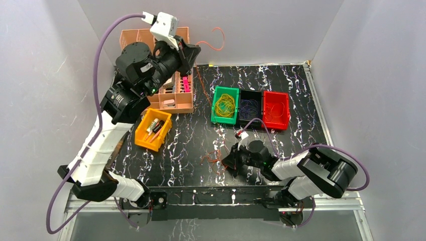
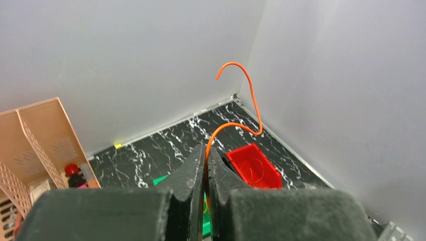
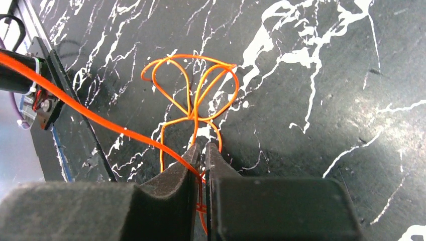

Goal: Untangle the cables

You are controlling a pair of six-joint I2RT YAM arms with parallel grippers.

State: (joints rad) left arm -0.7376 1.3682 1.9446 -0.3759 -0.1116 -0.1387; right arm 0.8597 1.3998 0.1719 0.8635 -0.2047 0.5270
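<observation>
The left gripper (image 2: 206, 150) is raised high, left of the red bin (image 1: 276, 110) and farther back, jaws clamped on the orange cable (image 2: 253, 100), whose free end curls past them. The right gripper (image 3: 201, 148) hangs low over the table (image 1: 191, 135), nearer than the red bin, pinched shut on the same cable just below its knot (image 3: 193, 116) of loops. The right should probably hold firm while the left draws away slowly, easing off if the loops tighten rather than open.
</observation>
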